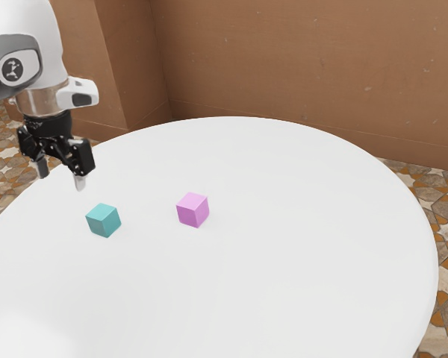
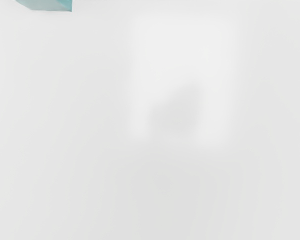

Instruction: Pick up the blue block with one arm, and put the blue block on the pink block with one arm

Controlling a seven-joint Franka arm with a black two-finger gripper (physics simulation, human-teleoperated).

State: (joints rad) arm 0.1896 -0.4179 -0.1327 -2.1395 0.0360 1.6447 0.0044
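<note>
A teal-blue block (image 1: 103,219) rests on the round white table (image 1: 299,224), toward the exterior view's left. A pink block (image 1: 193,209) sits on the table about two block widths to its right, apart from it. My black gripper (image 1: 60,175) hangs above the table, up and to the left of the blue block, with its two fingers spread and nothing between them. In the wrist view a corner of the blue block (image 2: 47,4) peeks in at the frame's edge, off to the side of my hand, over bare table (image 2: 180,150).
The table's curved edge runs along the exterior view's right, with a patterned tile floor (image 1: 440,246) beyond it. A brown wall (image 1: 299,60) stands behind the table.
</note>
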